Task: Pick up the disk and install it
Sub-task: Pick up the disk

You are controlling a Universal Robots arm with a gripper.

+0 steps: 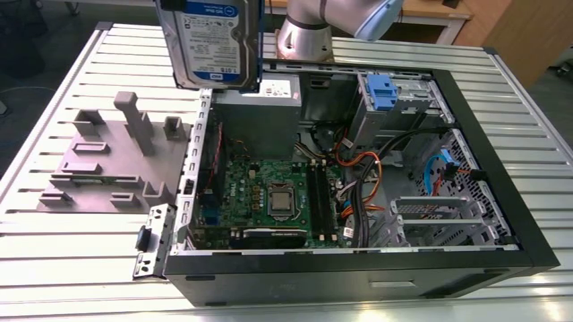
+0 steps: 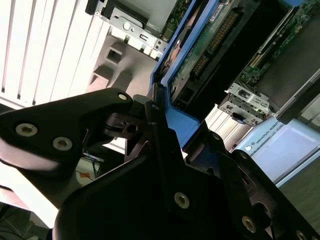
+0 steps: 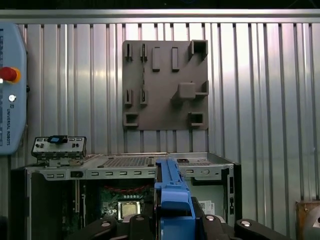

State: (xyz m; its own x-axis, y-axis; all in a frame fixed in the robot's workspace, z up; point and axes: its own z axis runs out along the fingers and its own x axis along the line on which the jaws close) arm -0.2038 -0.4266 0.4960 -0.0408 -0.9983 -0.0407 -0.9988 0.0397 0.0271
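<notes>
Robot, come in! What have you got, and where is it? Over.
Gripper shut on the disk. Disk upright in the air above the open computer case. Cables strung inside the case below.

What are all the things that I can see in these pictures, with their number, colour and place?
disk: one, silver with a blue frame, held in the air above the case.
computer case: one, black, open, lying on the table.
circuit board: one, green, inside the case.
clip: one, blue, in the case's drive bay.
holder plate: one, grey, on the table, at the exterior view's left of the case.
table: one, silver slats.
arm: one, silver and light blue, behind the case.
jaws: two, black, shut on the disk's blue frame.
</notes>
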